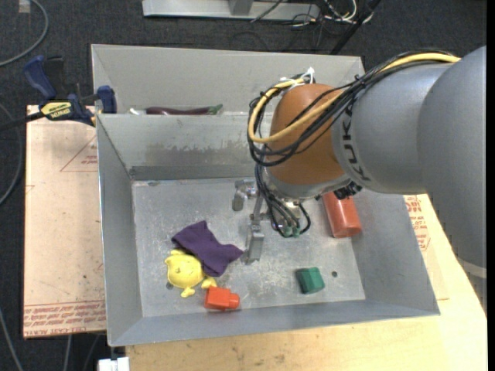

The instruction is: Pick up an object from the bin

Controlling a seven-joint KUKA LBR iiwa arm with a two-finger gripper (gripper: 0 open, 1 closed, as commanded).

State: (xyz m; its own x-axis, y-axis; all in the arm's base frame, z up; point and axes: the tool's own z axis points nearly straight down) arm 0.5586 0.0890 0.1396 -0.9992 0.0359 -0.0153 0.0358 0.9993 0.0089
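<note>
My gripper (246, 226) hangs below the orange wrist cover near the middle of the bin. Its fingers stand open with nothing between them. The lower fingertip (252, 252) is just at the right edge of a crumpled purple cloth (203, 244). A yellow round toy (184, 273) lies against the cloth's lower left. A small orange-red block (222, 299) sits just below the toy and cloth, near the front wall.
A green block (310, 280) lies to the right of the gripper on the bin floor. A red-orange oblong block (341, 213) rests by the right wall, partly under the arm. A dark flat item (178, 110) lies behind the rear partition.
</note>
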